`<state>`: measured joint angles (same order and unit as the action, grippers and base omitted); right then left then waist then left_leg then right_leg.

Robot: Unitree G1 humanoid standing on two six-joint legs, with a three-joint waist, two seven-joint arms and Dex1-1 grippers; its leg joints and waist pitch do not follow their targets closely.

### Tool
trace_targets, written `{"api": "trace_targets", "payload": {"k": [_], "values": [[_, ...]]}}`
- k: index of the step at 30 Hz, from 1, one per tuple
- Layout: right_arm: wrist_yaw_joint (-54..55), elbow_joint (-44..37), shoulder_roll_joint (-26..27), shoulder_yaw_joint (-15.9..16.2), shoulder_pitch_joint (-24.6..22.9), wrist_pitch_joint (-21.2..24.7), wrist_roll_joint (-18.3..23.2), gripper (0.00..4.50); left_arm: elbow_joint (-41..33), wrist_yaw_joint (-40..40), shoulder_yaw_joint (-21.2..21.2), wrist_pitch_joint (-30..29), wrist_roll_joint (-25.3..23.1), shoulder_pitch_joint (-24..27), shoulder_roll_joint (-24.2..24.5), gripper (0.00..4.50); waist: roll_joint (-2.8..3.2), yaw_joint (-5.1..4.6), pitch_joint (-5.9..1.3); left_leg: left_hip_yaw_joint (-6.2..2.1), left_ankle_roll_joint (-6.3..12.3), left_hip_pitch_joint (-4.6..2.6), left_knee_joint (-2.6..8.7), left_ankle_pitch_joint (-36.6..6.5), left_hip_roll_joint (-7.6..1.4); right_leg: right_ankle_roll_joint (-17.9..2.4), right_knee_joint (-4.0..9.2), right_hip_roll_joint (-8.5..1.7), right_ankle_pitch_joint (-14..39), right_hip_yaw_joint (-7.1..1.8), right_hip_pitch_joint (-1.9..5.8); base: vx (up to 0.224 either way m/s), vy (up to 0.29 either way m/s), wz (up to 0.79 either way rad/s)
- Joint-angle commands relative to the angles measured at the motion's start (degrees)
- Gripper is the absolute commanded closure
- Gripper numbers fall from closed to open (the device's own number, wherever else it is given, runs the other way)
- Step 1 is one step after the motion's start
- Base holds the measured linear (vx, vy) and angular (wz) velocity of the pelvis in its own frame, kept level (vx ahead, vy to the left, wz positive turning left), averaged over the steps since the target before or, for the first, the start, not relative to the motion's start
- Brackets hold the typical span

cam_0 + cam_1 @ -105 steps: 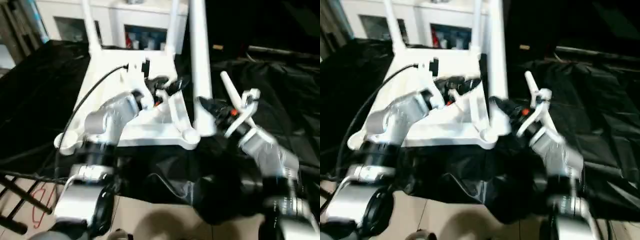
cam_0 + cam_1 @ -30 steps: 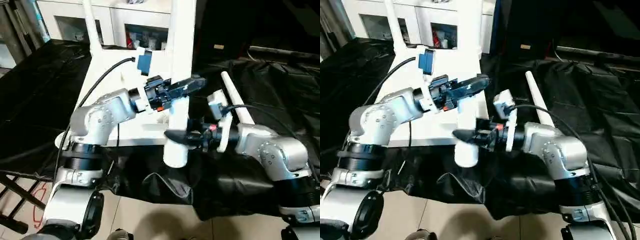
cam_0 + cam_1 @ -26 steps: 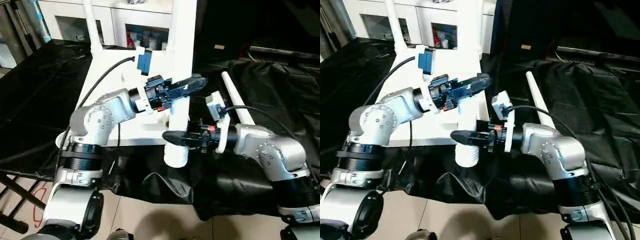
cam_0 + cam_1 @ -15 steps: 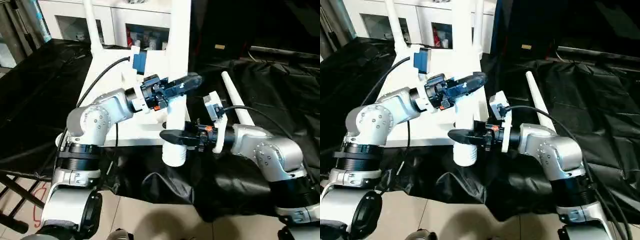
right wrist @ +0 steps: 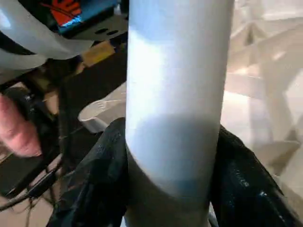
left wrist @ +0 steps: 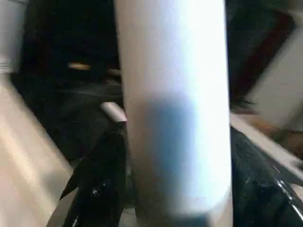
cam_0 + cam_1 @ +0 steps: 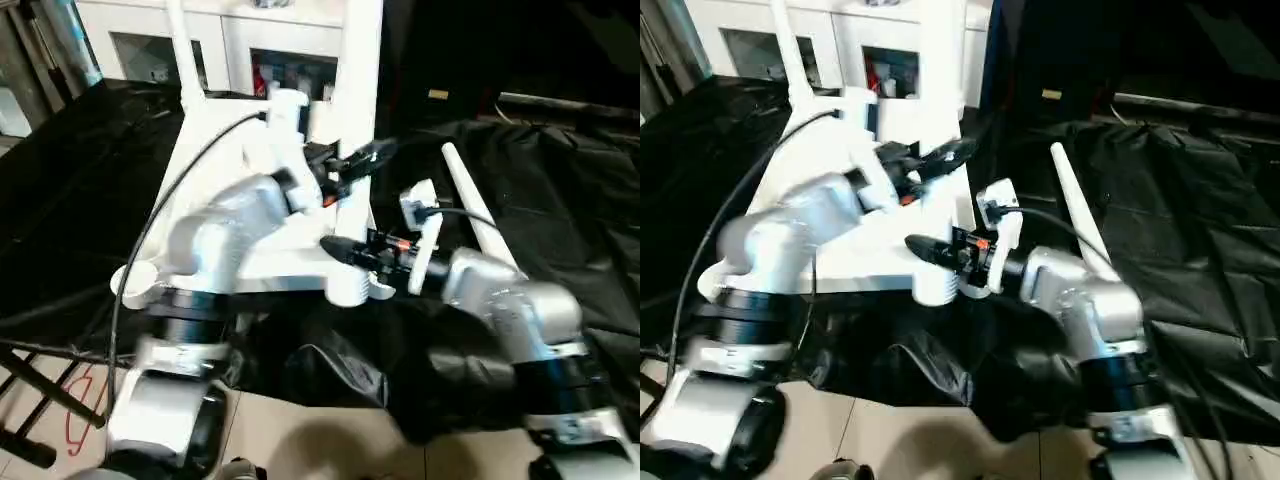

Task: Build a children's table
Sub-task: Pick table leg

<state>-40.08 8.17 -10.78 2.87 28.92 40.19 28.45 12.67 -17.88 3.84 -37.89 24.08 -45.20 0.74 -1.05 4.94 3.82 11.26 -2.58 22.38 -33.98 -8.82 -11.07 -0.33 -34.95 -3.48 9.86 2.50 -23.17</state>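
Tube leg [image 6: 173,104]: a white round tube, upright, running from the top edge down to the bottom edge; its lower half lies in shadow.
Left gripper [image 6: 173,198]: two black fingers, one [image 6: 97,184] on each side of the tube leg, pressed against it.
Black cloth [image 6: 57,118]: dark, creased sheet behind the tube leg.
Small tan object [image 6: 79,66]: lies on the dark background; too blurred to identify.
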Motion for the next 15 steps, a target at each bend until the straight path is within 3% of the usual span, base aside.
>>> {"api": "trace_targets", "payload": {"k": [1,8,12,13,15], "values": [[0.8,-1.4,0.8,-0.7,2.3,-3.1,0.0,2.62,1.2,5.3,1.5,0.6,-3.1,0.6,-0.2,2.08,-0.22,0.06,-4.73,-1.20,-0.43,-1.26,3.34,-9.7,-1.86,-9.2,4.17,-3.96,11.1,-2.08,2.86,0.000,0.000,0.00],[3.5,0.1,2.9,-1.4,3.5,-4.5,-1.3,2.62,0.1,8.7,2.9,0.6,-2.5,1.0,-2.3,2.44,-0.10,0.08,-4.65,-1.15,-0.36,-1.43,3.37,-10.7,-1.89,-9.6,4.30,-3.92,11.8,-2.07,2.65,0.000,0.000,0.00],[4.0,0.0,3.2,-1.5,3.6,-4.6,-1.3,2.62,-0.7,6.8,3.5,1.8,-0.2,1.1,-2.8,2.55,-0.20,0.14,-4.60,-1.12,-0.45,-1.37,3.39,-11.0,-1.78,-9.2,4.44,-3.97,12.5,-2.09,2.69,0.000,0.000,0.00],[4.1,0.3,3.0,-1.5,3.8,-4.6,-1.6,2.62,-0.9,5.8,4.1,1.9,1.1,1.0,-3.4,2.57,0.19,0.07,-4.56,-1.18,-0.57,-1.37,3.45,-11.3,-1.78,-9.1,4.55,-3.90,12.7,-2.06,2.64,0.000,0.000,0.00],[2.7,0.1,2.8,-1.7,3.8,-3.3,-0.4,2.06,-1.2,4.1,4.2,2.1,2.1,1.0,-3.6,2.60,0.17,0.06,-4.60,-1.21,-0.71,-1.40,3.46,-11.5,-1.78,-9.1,4.45,-3.91,12.4,-2.05,2.68,0.000,0.000,0.00]]}}
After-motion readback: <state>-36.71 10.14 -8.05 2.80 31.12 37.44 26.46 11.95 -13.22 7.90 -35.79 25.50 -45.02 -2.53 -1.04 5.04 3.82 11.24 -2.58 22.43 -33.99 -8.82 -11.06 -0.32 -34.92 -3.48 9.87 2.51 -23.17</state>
